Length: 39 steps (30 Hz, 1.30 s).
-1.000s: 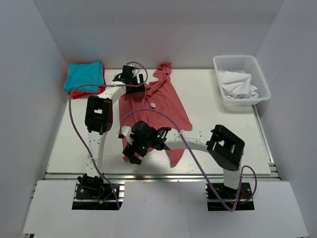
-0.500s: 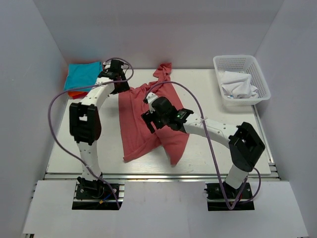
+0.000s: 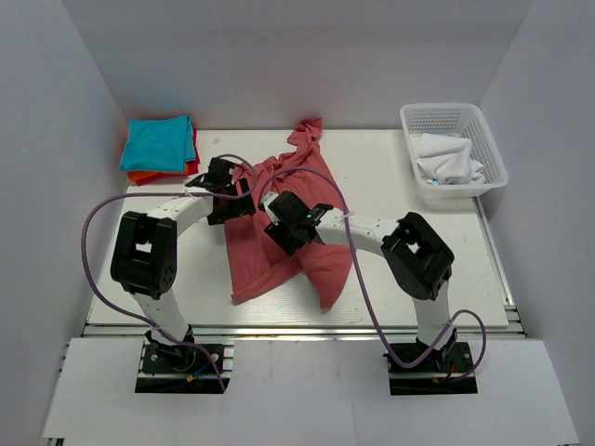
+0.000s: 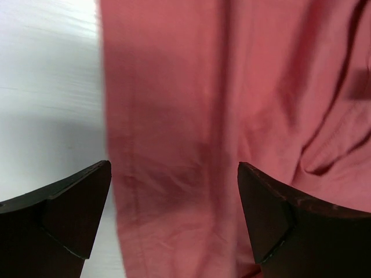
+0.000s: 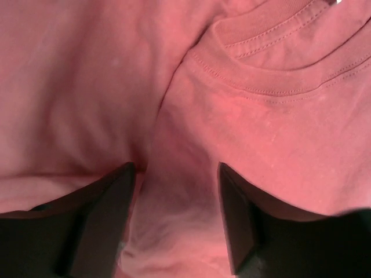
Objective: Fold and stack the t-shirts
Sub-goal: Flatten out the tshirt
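Salmon-red t-shirt (image 3: 279, 255) rumpled mid-table, left gripper (image 4: 173, 174) spread wide over its edge, right gripper (image 5: 175, 174) narrower, fingers apart astride a fold below the collar (image 5: 272, 75), teal-topped stack (image 3: 160, 147) far-left.

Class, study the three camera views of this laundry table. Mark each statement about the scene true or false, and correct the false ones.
1. The salmon-red t-shirt lies folded in a neat square. False: it lies spread out and rumpled on the table.
2. A teal t-shirt tops the stack at the table's far left corner. True.
3. The white lattice basket is empty. False: it holds a crumpled white cloth.
4. The left tool has its jaws wide apart over the salmon-red t-shirt's edge. True.
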Each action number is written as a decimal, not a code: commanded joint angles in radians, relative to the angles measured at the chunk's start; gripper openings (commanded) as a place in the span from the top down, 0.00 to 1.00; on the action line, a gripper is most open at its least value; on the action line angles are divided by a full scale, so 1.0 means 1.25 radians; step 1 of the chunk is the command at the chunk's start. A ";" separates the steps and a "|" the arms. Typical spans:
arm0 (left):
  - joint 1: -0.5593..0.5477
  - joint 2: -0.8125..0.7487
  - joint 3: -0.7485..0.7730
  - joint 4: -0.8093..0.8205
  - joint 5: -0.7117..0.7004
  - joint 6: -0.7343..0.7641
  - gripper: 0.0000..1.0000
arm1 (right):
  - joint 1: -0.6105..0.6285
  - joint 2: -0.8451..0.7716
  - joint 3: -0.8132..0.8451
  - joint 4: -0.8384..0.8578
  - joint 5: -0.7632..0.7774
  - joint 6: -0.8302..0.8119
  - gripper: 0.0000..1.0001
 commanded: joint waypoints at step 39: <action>-0.016 0.071 -0.152 -0.051 -0.074 -0.030 0.00 | -0.546 -0.375 -0.399 0.098 0.189 0.347 1.00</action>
